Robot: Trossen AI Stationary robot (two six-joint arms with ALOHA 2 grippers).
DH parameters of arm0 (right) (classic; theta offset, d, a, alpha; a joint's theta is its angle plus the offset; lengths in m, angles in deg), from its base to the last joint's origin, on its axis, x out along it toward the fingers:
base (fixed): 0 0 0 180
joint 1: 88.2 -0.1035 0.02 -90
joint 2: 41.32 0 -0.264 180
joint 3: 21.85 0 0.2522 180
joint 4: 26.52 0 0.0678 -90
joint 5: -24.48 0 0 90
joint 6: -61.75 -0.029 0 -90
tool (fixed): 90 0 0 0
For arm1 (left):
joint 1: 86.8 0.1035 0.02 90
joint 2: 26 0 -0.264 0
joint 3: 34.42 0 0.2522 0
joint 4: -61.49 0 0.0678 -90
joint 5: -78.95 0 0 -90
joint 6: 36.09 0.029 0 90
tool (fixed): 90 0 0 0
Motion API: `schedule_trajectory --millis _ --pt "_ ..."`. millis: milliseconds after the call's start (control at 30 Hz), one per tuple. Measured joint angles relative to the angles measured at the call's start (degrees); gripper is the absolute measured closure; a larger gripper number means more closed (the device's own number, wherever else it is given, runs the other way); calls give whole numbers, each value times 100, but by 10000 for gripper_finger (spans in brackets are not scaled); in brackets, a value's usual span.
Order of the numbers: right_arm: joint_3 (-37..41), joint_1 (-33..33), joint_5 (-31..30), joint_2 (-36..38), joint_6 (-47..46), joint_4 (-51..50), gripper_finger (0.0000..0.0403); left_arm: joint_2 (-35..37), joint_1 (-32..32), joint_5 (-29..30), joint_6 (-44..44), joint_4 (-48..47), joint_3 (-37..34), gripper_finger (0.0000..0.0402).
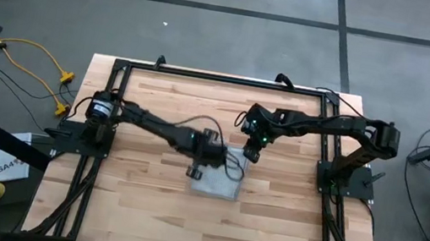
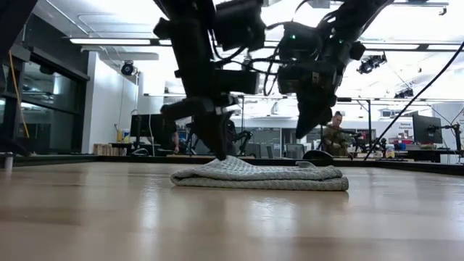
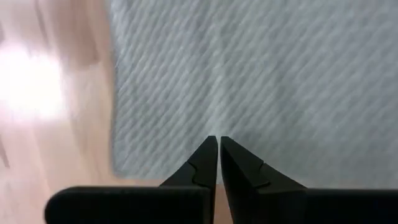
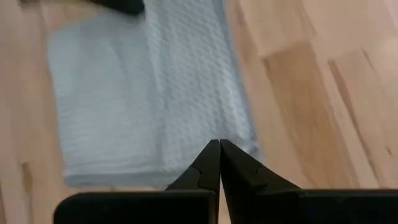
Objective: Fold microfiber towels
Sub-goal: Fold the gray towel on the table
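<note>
Towel lies folded in layers near the middle of the table, a compact pad that looks somewhat longer from far edge to near edge than across. The left gripper stands at the pad's left edge, its tip down on or just above the cloth, fingers drawn almost together with only a sliver between them; whether they nip any cloth I cannot tell. The right gripper hangs clear of the table just past the far right corner, fingers pressed together on nothing. So the left arm is the nearer one, with the pad running rightward from its tip; any further fold would likely start from that left edge, carried across the short way toward the right arm.
</note>
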Motion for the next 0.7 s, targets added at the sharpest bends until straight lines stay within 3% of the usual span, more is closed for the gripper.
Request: schedule_trajectory --millis 133,300,367,700 --pt "0 100 -49 1 126 -254 400 84 508 -900 192 -460 1 382" --pt "0 236 47 5 141 -335 400 363 1264 -3212 532 -600 -128 382" --pt "-4 330 131 9 152 -348 400 508 1530 -3857 647 -422 -245 382" --pt "-9 793 594 9 168 -286 400 1050 2185 -4123 1432 -251 -616 382"
